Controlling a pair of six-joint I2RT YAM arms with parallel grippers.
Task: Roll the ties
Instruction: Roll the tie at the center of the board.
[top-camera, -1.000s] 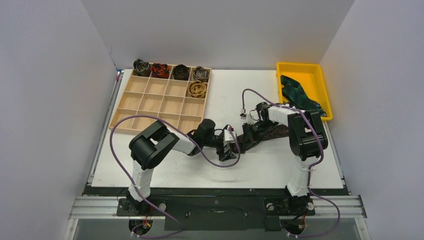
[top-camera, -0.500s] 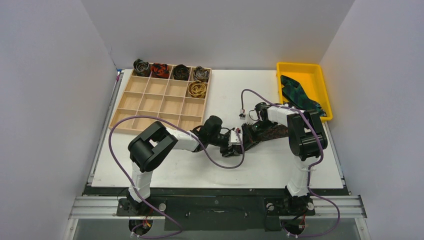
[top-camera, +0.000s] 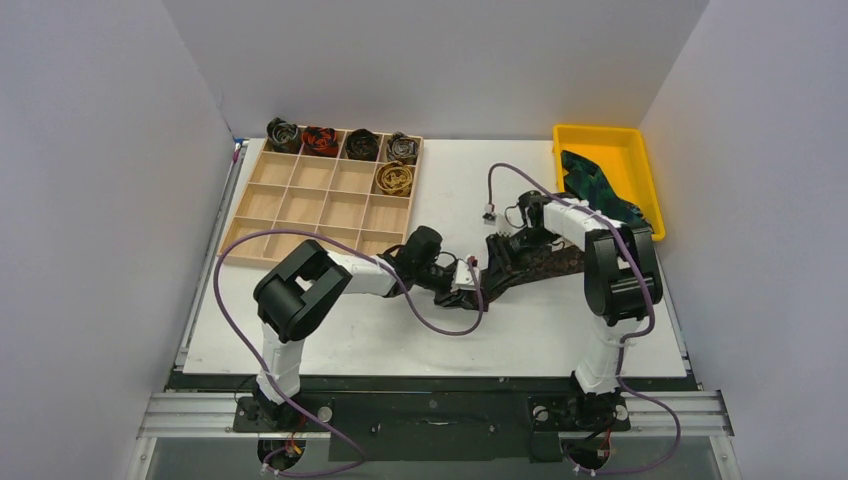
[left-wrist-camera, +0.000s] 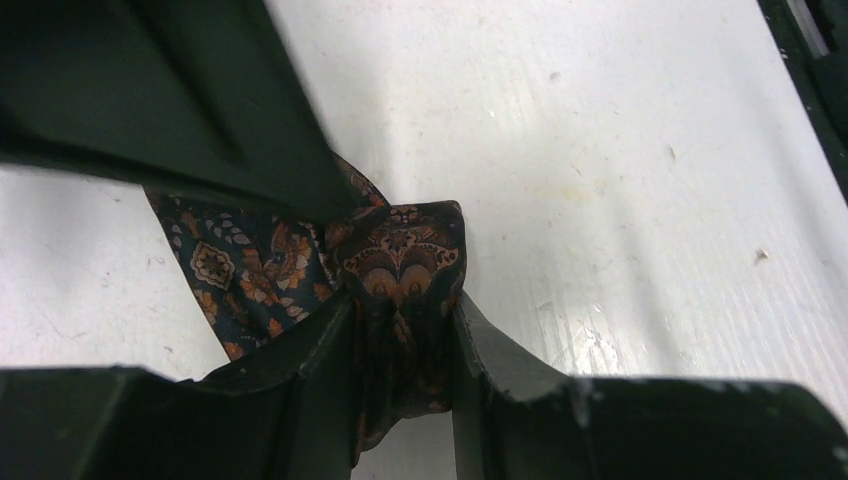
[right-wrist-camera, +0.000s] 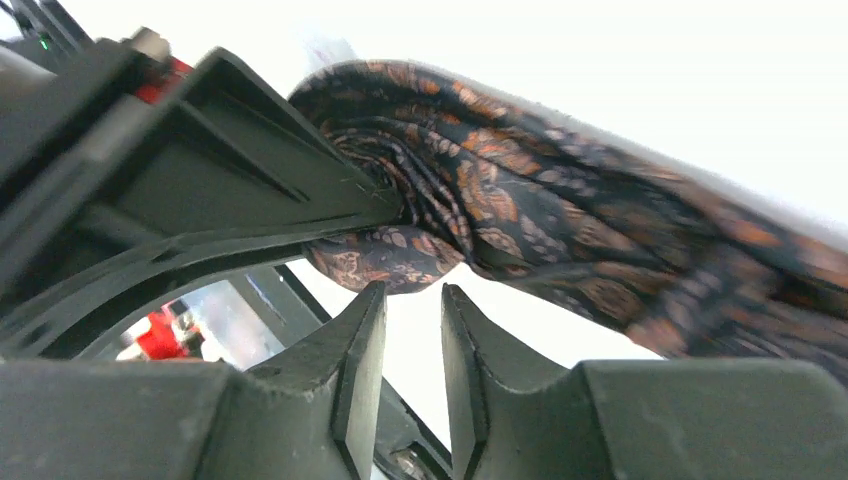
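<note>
A dark brown paisley tie (top-camera: 548, 262) lies bunched on the white table right of centre. My left gripper (top-camera: 474, 281) is shut on its folded end (left-wrist-camera: 402, 250), with fabric pinched between both fingers (left-wrist-camera: 330, 345). My right gripper (right-wrist-camera: 412, 292) stands just clear of the same bunched end (right-wrist-camera: 470, 180). Its jaws are a little open with nothing between them. In the top view the right gripper (top-camera: 503, 250) sits close behind the left one. A green-blue tie (top-camera: 592, 186) lies in the yellow bin (top-camera: 598, 130). Several rolled ties (top-camera: 394, 178) sit in the wooden tray.
The wooden compartment tray (top-camera: 300, 208) stands at the back left, with coils along its far row (top-camera: 320, 140). The yellow bin is at the back right corner. Purple cables (top-camera: 240, 300) loop over the table beside both arms. White walls enclose three sides.
My left gripper closed on the tie's end. My right gripper released the tie, opened slightly and drew back a little.
</note>
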